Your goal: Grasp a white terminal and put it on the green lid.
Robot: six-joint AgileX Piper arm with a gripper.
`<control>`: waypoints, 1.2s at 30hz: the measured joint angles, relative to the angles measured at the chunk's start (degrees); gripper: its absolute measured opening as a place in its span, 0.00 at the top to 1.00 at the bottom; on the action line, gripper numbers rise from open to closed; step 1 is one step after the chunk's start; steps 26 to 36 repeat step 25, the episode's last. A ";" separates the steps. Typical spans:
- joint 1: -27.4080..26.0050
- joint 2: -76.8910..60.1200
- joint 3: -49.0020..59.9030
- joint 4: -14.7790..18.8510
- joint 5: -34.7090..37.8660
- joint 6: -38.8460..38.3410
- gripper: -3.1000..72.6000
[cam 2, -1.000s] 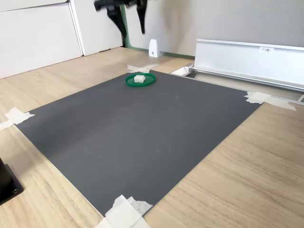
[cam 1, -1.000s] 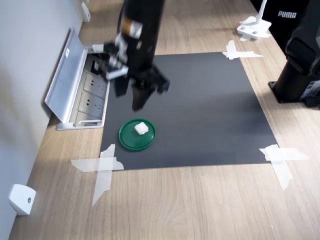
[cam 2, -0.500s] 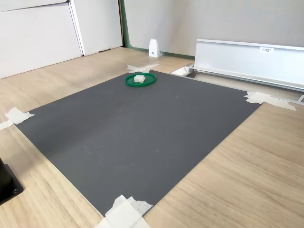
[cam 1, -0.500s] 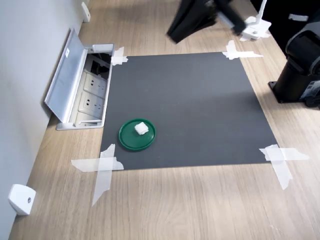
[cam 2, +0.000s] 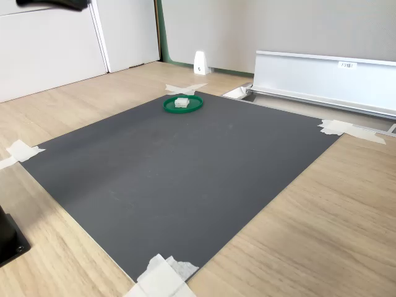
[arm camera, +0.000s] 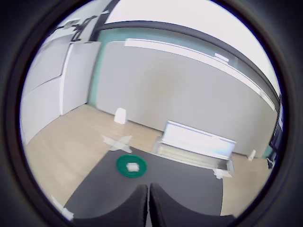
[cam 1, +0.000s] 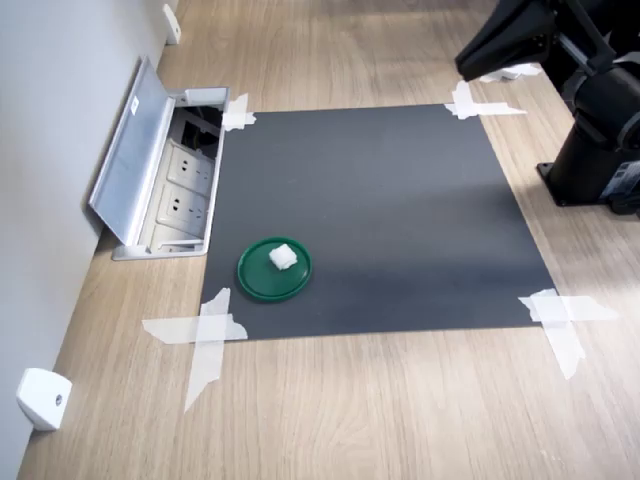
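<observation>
On the green lid [cam 1: 274,269], you are seeing the white terminal [cam 1: 283,257] sitting slightly toward the lid's 1 o'clock in the first exterior view; the lid is lying near the 7 o'clock corner of the black mat [cam 1: 380,210]. Your gripper [arm camera: 148,208] is showing in the wrist view only as two dark fingers pressed together with nothing between them, their bases cut off at the bottom. Up at 1 o'clock in the first exterior view, the arm [cam 1: 520,40] is appearing as a dark, cropped shape, well apart from the lid.
</observation>
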 joint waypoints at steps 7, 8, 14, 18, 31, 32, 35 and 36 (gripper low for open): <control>-8.25 -10.99 8.48 2.25 -2.53 2.69 0.97; -8.61 -12.05 9.49 2.48 -2.70 3.51 0.97; -9.55 -17.21 14.19 2.89 -3.05 4.82 0.97; -9.55 -20.12 15.77 2.92 -3.12 4.97 0.97; -9.55 -20.39 16.57 2.96 -3.07 4.97 0.97; -9.55 -20.39 16.57 2.96 -3.07 4.97 0.97; -9.55 -20.39 16.57 2.96 -3.07 4.97 0.97; -9.55 -20.39 16.57 2.96 -3.07 4.97 0.97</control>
